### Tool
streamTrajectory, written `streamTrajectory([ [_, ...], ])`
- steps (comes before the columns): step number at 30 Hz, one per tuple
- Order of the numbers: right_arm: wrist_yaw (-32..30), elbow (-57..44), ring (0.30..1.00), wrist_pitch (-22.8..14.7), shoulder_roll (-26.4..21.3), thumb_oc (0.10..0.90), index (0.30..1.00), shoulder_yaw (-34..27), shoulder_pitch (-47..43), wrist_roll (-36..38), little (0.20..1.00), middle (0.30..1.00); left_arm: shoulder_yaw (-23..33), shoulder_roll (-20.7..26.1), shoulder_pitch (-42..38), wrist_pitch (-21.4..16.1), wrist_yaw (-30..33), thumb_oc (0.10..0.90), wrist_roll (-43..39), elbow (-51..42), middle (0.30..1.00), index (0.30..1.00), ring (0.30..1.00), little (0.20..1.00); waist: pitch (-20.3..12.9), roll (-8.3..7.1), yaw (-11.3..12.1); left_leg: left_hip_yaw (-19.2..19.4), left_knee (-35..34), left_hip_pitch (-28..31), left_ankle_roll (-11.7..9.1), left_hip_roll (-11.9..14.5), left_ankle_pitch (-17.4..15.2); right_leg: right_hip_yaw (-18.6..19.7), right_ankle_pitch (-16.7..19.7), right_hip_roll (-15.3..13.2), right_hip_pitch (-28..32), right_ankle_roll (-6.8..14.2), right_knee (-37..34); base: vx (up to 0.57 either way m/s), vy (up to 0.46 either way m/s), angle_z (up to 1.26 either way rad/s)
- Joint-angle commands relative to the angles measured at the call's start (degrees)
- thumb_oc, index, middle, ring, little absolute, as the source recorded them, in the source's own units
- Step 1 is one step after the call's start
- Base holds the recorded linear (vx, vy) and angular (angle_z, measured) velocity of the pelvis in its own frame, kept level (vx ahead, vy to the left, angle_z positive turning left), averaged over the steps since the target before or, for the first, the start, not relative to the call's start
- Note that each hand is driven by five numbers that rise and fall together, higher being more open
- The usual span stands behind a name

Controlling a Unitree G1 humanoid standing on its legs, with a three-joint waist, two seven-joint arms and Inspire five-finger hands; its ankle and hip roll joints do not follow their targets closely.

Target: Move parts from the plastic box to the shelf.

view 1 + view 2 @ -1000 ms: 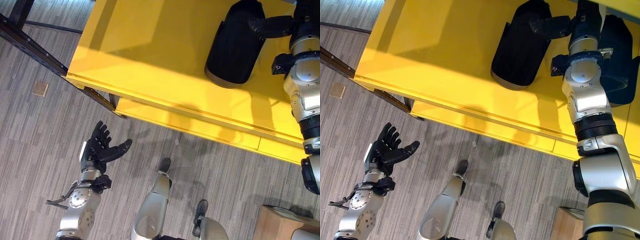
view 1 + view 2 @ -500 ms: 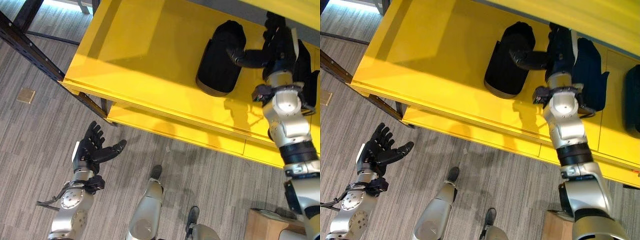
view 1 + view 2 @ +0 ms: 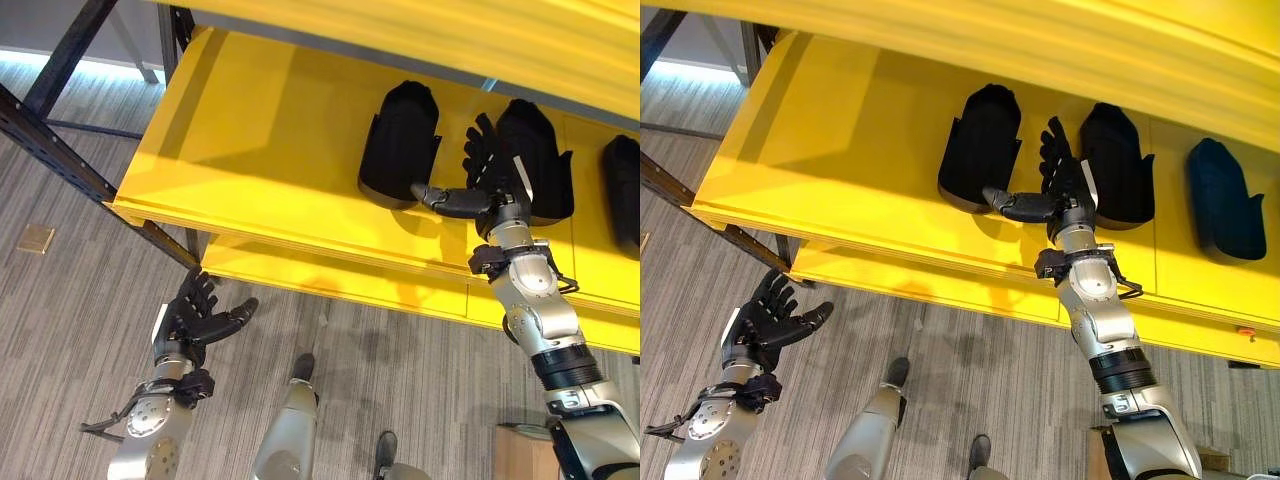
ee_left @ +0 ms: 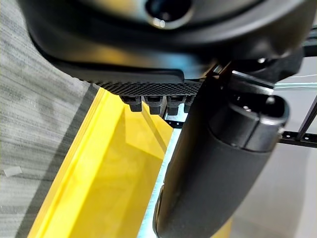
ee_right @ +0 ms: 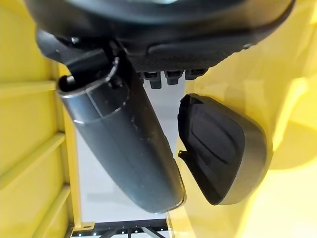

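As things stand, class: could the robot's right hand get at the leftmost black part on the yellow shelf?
Probably yes: the open right hand hovers over the shelf beside the leftmost black part, thumb toward it, nothing between them.

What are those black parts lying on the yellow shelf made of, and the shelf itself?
The black parts look like moulded plastic with a matte finish: the right wrist view shows one as a smooth, dull shell with a paler rim and no sharp glints. The yellow shelf seems to be painted sheet metal or coated board; its flat, even, softly glossy surface fits either.

Grey striped carpet floor, small floor plate
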Motion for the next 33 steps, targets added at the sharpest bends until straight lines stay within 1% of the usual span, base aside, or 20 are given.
streamTrajectory([
  [1, 1.7, -4.3, 1.000, -4.9, -1.0, 0.900, 1.000, 1.9, 0.9, 0.2, 1.000, 1.000, 1.5, 2.5, 4.6, -3.3, -0.9, 0.900, 1.7, -4.7, 1.000, 1.000, 1.000, 1.000, -12.6, -1.18, -2.0, -1.6, -6.6, 2.0, -1.7, 6.4, 1.6, -1.1, 3.6, 0.1, 1.2, -0.6, -3.1, 0.00, 0.006, -0.04],
  [7, 4.7, -9.3, 1.000, -4.8, 0.2, 0.900, 1.000, 2.8, 5.0, 0.2, 1.000, 1.000, 1.5, 1.6, 5.1, -2.8, -1.1, 0.900, 2.1, -4.6, 1.000, 1.000, 1.000, 1.000, -13.4, -1.25, -2.9, -0.8, -7.2, 3.0, -1.7, 7.4, 1.6, -0.3, 3.8, 0.2, 0.8, -0.4, -3.1, -0.01, 0.004, -0.13],
  [14, 6.4, -11.0, 1.000, -4.5, 1.8, 0.900, 1.000, 3.8, 7.4, 1.6, 1.000, 1.000, 1.0, 0.8, 5.9, -2.6, -1.4, 0.900, 2.4, -4.5, 1.000, 1.000, 1.000, 1.000, -14.0, -0.92, -3.6, 0.0, -7.7, 4.2, -1.4, 7.8, 1.4, 0.6, 4.4, 0.0, 0.7, -0.3, -3.1, 0.00, 0.007, -0.05],
  [15, 6.6, -11.2, 1.000, -4.6, 3.1, 0.900, 1.000, 4.2, 7.8, 2.4, 1.000, 1.000, 0.7, 0.6, 6.1, -2.5, -1.4, 0.900, 2.5, -4.5, 1.000, 1.000, 1.000, 1.000, -14.2, -0.82, -3.7, 0.2, -7.6, 4.2, -1.4, 7.9, 1.3, 0.7, 4.4, -0.1, 0.7, -0.3, -3.1, 0.02, 0.002, -0.17],
  [19, 7.0, -11.5, 1.000, -4.6, 3.8, 0.900, 1.000, 4.6, 7.9, 3.1, 1.000, 1.000, 0.5, 0.5, 6.2, -2.5, -1.3, 0.900, 2.6, -4.5, 1.000, 1.000, 1.000, 1.000, -14.4, -0.71, -3.7, 0.2, -7.4, 4.2, -1.3, 7.8, 1.2, 0.7, 4.2, -0.2, 0.9, -0.4, -3.1, 0.01, 0.001, -0.06],
  [20, 7.1, -11.7, 1.000, -4.8, 4.9, 0.900, 1.000, 5.3, 7.8, 4.1, 1.000, 1.000, 0.3, 0.3, 6.3, -2.4, -1.3, 0.900, 2.6, -4.4, 1.000, 1.000, 1.000, 1.000, -14.5, -0.57, -3.7, 0.1, -7.2, 4.1, -1.3, 7.7, 1.1, 0.7, 3.9, -0.2, 1.1, -0.4, -3.1, 0.00, 0.000, 0.00],
  [24, 7.1, -11.5, 1.000, -4.9, 6.2, 0.900, 1.000, 6.6, 7.0, 4.9, 1.000, 1.000, -0.2, 0.2, 6.2, -2.3, -1.2, 0.900, 2.4, -4.2, 1.000, 1.000, 1.000, 1.000, -14.3, -0.51, -3.5, -0.2, -6.5, 3.3, -1.4, 7.6, 1.1, 0.4, 3.6, -0.1, 1.1, -0.5, -3.1, 0.00, -0.009, 0.00],
  [25, 7.1, -11.2, 1.000, -4.6, 6.7, 0.900, 1.000, 7.3, 6.7, 4.9, 1.000, 1.000, -0.4, 0.3, 6.1, -2.2, -1.3, 0.900, 2.4, -4.1, 1.000, 1.000, 1.000, 1.000, -14.0, -0.57, -3.0, -0.5, -6.2, 2.7, -1.4, 7.4, 1.2, 0.1, 3.5, 0.0, 1.2, -0.6, -3.1, 0.00, 0.000, 0.00],
  [28, 6.9, -11.2, 1.000, -4.5, 7.1, 0.900, 1.000, 7.8, 6.1, 5.2, 1.000, 1.000, -0.6, 0.3, 6.1, -2.2, -1.4, 0.900, 2.4, -4.0, 1.000, 1.000, 1.000, 1.000, -13.9, -0.54, -2.8, -0.9, -6.1, 1.9, -1.4, 7.2, 1.4, -0.2, 3.4, 0.1, 1.0, -0.6, -3.1, 0.00, -0.029, 0.10],
  [30, 6.2, -10.1, 1.000, -4.7, 8.2, 0.900, 1.000, 8.5, 4.9, 5.7, 1.000, 1.000, -1.2, 0.6, 5.7, -2.2, -1.2, 0.900, 1.9, -3.7, 1.000, 1.000, 1.000, 1.000, -13.5, -0.44, -2.0, -1.4, -5.9, 1.1, -1.5, 6.8, 1.7, -0.6, 2.9, 0.2, 0.9, -0.8, -3.1, 0.01, -0.036, 0.17],
  [33, 5.7, -9.3, 1.000, -4.8, 9.0, 0.900, 1.000, 8.6, 4.4, 5.9, 1.000, 1.000, -1.4, 0.7, 5.4, -2.4, -1.0, 0.900, 1.6, -3.5, 1.000, 1.000, 1.000, 1.000, -13.4, -0.30, -1.8, -1.6, -6.0, 0.8, -1.6, 6.8, 1.9, -0.7, 2.8, 0.2, 0.8, -0.9, -3.1, 0.00, -0.016, 0.08],
])
